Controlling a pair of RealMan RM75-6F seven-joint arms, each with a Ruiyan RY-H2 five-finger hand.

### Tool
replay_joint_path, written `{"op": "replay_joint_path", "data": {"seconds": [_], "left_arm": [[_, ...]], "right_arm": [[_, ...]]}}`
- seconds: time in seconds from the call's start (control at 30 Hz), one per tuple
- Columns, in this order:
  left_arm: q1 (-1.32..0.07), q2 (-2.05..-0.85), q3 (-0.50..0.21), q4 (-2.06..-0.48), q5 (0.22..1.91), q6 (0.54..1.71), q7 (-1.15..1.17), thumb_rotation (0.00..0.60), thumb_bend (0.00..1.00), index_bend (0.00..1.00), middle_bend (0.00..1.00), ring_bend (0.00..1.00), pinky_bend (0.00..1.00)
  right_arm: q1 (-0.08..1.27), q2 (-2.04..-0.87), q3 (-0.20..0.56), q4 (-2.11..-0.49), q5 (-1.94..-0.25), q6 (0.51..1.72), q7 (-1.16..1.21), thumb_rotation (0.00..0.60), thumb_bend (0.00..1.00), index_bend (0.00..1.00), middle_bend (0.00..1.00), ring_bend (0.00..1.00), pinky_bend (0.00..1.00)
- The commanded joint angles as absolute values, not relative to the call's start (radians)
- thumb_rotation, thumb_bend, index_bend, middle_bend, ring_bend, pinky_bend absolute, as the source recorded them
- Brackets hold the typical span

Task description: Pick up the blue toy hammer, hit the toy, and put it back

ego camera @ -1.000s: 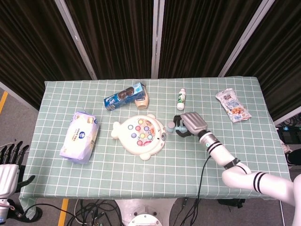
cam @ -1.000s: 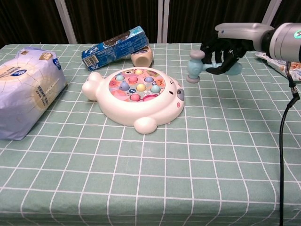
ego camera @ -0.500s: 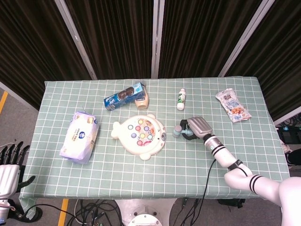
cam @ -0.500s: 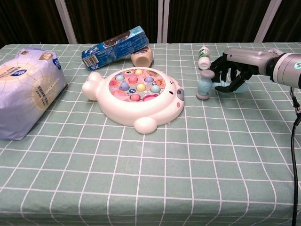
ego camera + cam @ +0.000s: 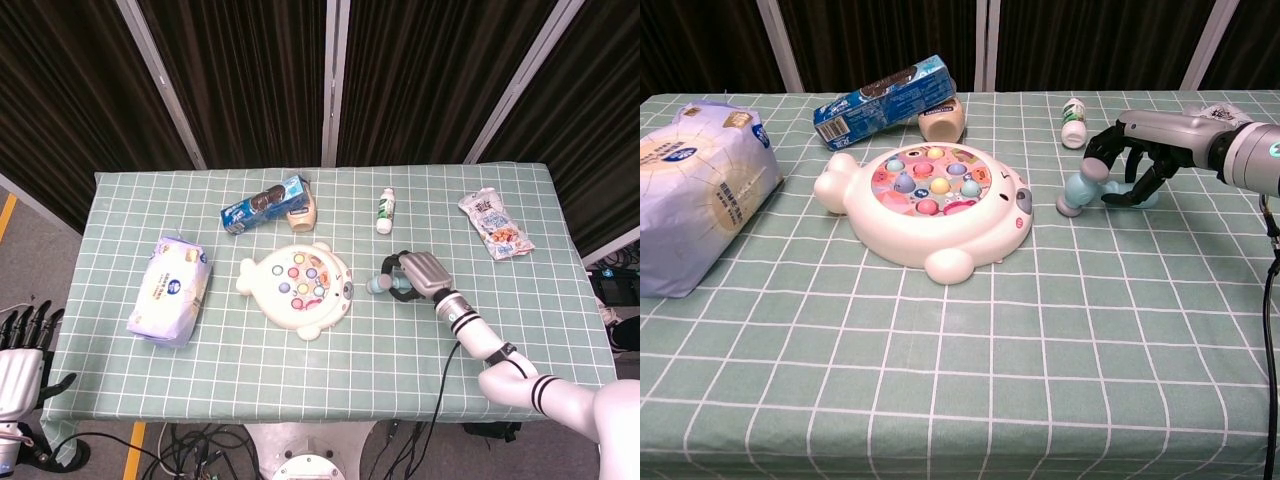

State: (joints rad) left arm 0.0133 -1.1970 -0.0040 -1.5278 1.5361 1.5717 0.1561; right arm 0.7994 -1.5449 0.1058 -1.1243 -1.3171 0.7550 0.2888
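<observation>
The blue toy hammer (image 5: 1077, 193) lies on the green checked cloth just right of the white fish-shaped toy (image 5: 930, 205), its head pointing at the toy. My right hand (image 5: 1140, 160) arches over the handle with its fingers still curled round it. From above, the hammer head (image 5: 378, 286) shows beside the toy (image 5: 298, 288), and the right hand (image 5: 415, 272) covers the handle. My left hand (image 5: 20, 345) hangs off the table's front left corner, fingers apart and holding nothing.
A small white bottle (image 5: 1073, 122) lies just behind the right hand. A blue cookie box (image 5: 262, 204) and a beige cup (image 5: 303, 212) sit behind the toy. A tissue pack (image 5: 170, 290) is at the left, a snack bag (image 5: 495, 225) at the far right.
My right hand has come down from above the table, and the hammer has gone from raised, to standing on its head, to lying on the cloth. The left hand is still.
</observation>
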Motion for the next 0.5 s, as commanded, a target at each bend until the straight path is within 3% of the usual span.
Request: {"op": "replay_joint_path", "data": {"seconds": [0.03,0.5], "left_arm": [[0.013,-1.197,-0.005,-1.528,1.535,1.571,0.155,0.600,0.05,0.11,0.02,0.00,0.00],[0.008,-1.194,-0.007,-1.532,1.538,1.567,0.163,0.600,0.06,0.11,0.02,0.00,0.00]], "right_arm": [[0.798,-1.547,0.109,-1.124,-1.313,0.748,0.282,0.600,0.24,0.39,0.36,0.24,0.38],[0.780,-1.522,0.116,-1.155,-1.318,0.753,0.272,0.600,0.24,0.34,0.31,0.19,0.32]]}}
